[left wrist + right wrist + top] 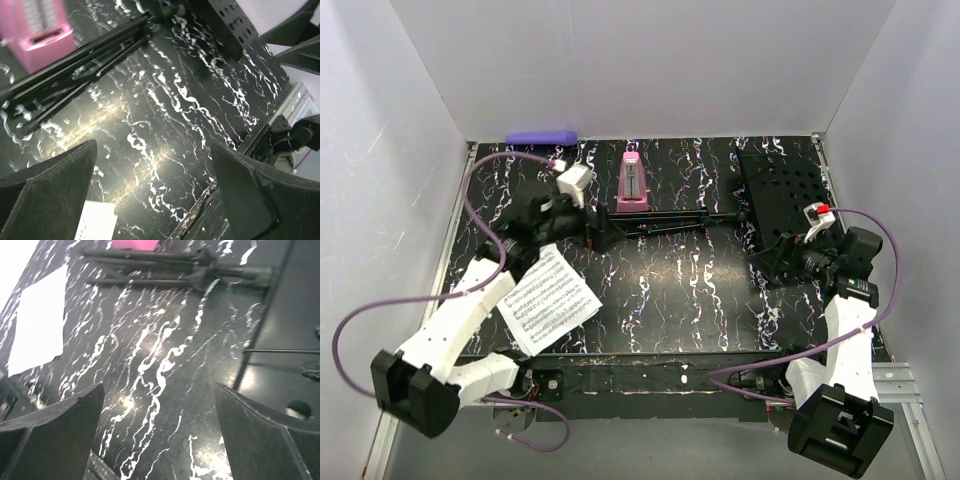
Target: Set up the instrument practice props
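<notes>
Sheets (552,300) were seen lying flat at the near left of the table (700,290), partly hidden by the left arm (470,305), and could be creased or swept off if that arm were swung low. Further back the stand (715,216) was laid flat across the middle, its folded legs (640,228) by the left gripper (592,235) and its desk (785,195) by the right gripper (772,258), both spread wide with nothing held; a lift by one end alone was judged likely to let the legs slip or the desk swing. Just behind the legs the metronome (633,182) lay on its back, and could be pushed if they were dragged back.
</notes>
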Controlling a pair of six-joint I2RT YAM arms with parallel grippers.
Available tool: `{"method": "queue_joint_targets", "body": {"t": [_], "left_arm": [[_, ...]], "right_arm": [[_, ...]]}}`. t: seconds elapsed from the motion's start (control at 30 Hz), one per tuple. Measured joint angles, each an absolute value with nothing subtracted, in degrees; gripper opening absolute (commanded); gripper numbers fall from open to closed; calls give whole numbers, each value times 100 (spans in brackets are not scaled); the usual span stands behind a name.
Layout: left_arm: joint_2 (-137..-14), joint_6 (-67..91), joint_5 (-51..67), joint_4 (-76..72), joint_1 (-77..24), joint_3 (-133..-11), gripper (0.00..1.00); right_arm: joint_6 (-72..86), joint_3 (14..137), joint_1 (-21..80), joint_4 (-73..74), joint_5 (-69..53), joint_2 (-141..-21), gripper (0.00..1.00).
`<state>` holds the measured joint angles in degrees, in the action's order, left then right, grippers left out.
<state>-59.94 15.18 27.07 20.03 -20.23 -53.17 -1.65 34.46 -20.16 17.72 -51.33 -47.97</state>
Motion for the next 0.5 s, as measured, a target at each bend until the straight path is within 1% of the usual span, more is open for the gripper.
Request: {"method": "queue_joint_targets", "body": {"t": [0.07, 0.17, 0.27, 0.4, 0.5], "left_arm": [[-6451, 1249, 2471, 2309, -2578, -5937, 98], [-7275, 871, 2032, 2797, -3081, -6814, 98], [-8009, 580, 1645, 3081, -3426, -7343, 98], [-8488, 373, 1391, 3404, -3763, -7446, 98], [-8405, 331, 1319, 3393, -3837, -7330, 98]], "right_arm": [[-572, 3492, -1975, 2053, -5472, -4875, 98], [-1120, 3599, -1927, 2460, -5848, -4923, 98], [-1326, 3662, -1909, 2606, -5929, -4875, 98], [-1160, 3664, -1927, 2552, -5769, -4705, 98], [-600, 3667, -2064, 2449, -5548, -4687, 98]]}}
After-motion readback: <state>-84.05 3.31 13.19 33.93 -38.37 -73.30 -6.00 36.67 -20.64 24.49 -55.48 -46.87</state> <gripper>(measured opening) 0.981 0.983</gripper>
